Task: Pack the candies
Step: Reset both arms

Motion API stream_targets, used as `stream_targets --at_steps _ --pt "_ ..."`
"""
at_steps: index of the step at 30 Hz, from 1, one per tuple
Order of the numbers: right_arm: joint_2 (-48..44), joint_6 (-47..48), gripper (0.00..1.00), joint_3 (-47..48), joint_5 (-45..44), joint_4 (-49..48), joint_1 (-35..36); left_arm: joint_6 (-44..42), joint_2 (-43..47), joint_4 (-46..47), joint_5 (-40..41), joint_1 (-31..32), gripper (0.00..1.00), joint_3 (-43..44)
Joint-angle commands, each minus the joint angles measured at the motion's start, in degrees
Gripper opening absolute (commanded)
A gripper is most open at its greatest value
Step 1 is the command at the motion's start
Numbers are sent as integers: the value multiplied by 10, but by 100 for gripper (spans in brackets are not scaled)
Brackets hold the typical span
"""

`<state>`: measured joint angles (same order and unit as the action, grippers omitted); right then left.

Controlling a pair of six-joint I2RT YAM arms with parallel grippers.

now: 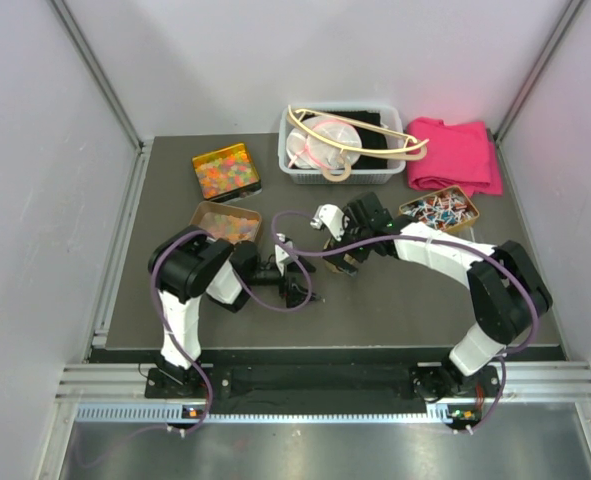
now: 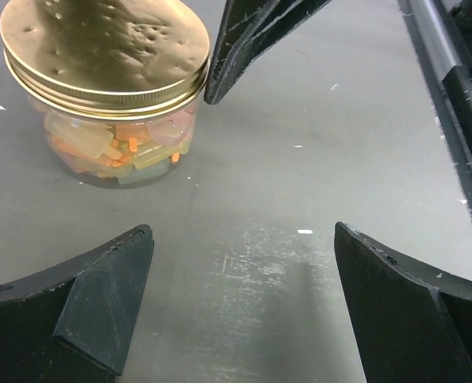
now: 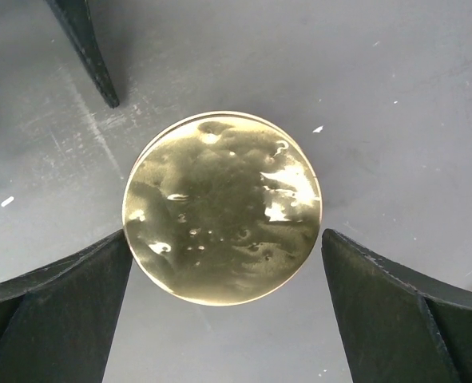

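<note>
- My right gripper (image 3: pixel 226 237) reaches down to the jar at a slant with its jaws spread wide. One finger is at 9 o'clock of the gold lid (image 3: pixel 222 207) and one at 3 o'clock. Neither pinches it, though the 9 o'clock finger sits just beside the rim.
- My left gripper (image 2: pixel 243 230) is spread too and holds nothing. It sits low over the table (image 2: pixel 299 183), with the jar (image 2: pixel 120 163) at its 11 o'clock, apart from both fingers.
- I judge the step in hand to be backing off a capped jar. I would raise the right arm straight up so the close finger cannot catch the rim and drag or tip the jar. The left arm should wait, since a right finger stands between it and the jar.
- The jar holds the candies (image 2: pixel 112 148): orange, yellow and pink pieces showing through the glass under the lid.
- In the top view, at 10 o'clock from the grippers, a near tin (image 1: pixel 196 214) and a far tin (image 1: pixel 201 178) lie open with loose candies in them.
- At 12 o'clock is a clear basket (image 1: pixel 375 172) of other items. At 2 o'clock is a tin of wrapped sweets (image 1: pixel 462 222), which I judge are not for packing.
</note>
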<state>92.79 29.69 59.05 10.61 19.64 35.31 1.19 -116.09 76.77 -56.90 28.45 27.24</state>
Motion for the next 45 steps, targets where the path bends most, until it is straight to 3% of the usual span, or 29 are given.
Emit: stream_targets --at_steps 1,11,15,17,20,21,23,24,25,29,35,40,44,45 --pt "-33 11 99 25 30 13 -9 48 39 204 -33 -14 99 9" --pt "-95 25 99 67 81 88 -28 102 116 205 -52 -74 99 38" --pt "-132 33 99 77 66 114 -38 179 160 182 -78 -107 99 61" --pt "-147 14 99 84 43 126 -46 208 197 113 -86 -137 99 87" --pt "-162 -6 99 134 17 191 -71 197 252 -142 -80 -174 99 170" --pt "-165 -11 99 156 -1 202 -76 133 267 -317 -35 -181 99 191" --pt "-191 -21 99 164 -15 208 -94 31 302 -491 30 -186 99 264" --pt "-206 -24 99 160 -31 198 -97 -56 307 -574 104 -185 99 285" --pt "-235 -29 99 155 -46 185 -101 -72 313 -622 148 -183 99 298" --pt "-285 -35 99 146 -139 128 -101 -121 338 -721 277 -186 99 358" --pt "-314 -36 99 198 -262 97 -110 -138 400 -798 506 -186 99 431" --pt "-343 -31 99 239 -320 77 -117 -102 421 -884 614 -187 99 547" --pt "-352 -25 99 275 -342 64 -118 -135 422 -922 675 -187 99 607" --pt "-354 -25 99 277 -356 52 -118 -131 420 -928 732 -187 99 616"
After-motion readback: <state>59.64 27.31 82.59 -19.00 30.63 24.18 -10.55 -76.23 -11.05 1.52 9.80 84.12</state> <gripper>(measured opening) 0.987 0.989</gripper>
